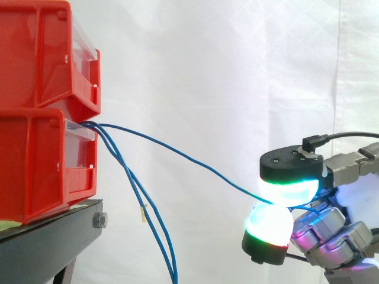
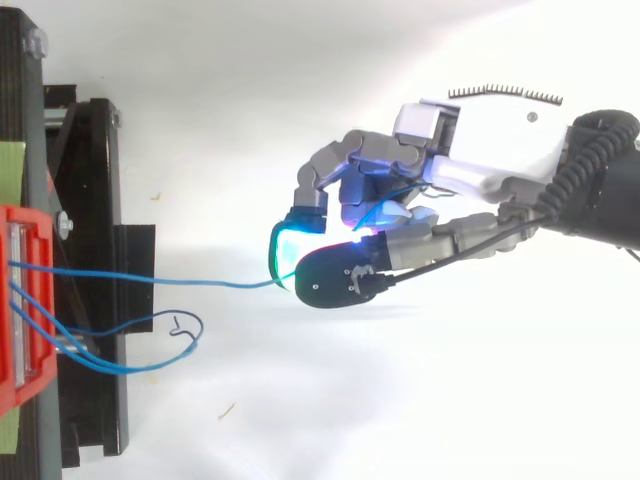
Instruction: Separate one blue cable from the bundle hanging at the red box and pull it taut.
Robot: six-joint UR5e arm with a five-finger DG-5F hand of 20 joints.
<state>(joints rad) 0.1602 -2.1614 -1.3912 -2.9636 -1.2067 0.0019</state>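
Note:
Two red bins (image 1: 41, 106) are stacked on a black stand (image 1: 53, 228) at the left. Thin blue cables come out of the lower bin's front. One blue cable (image 1: 177, 154) runs out rightward in a shallow sag to my hand (image 1: 331, 231). There it is pinched between two glowing fingertips (image 1: 284, 189). In the top view the same cable (image 2: 200, 283) stretches from the red bin (image 2: 25, 300) to my hand (image 2: 470, 160), whose fingers curl round its end. The other blue cables (image 1: 157, 236) hang down loose from the bin.
A white curtain stands behind everything. In the top view the loose blue cables (image 2: 150, 345) loop beside the black stand (image 2: 90, 200). A small yellowish tag (image 1: 144, 213) hangs near the stand's edge.

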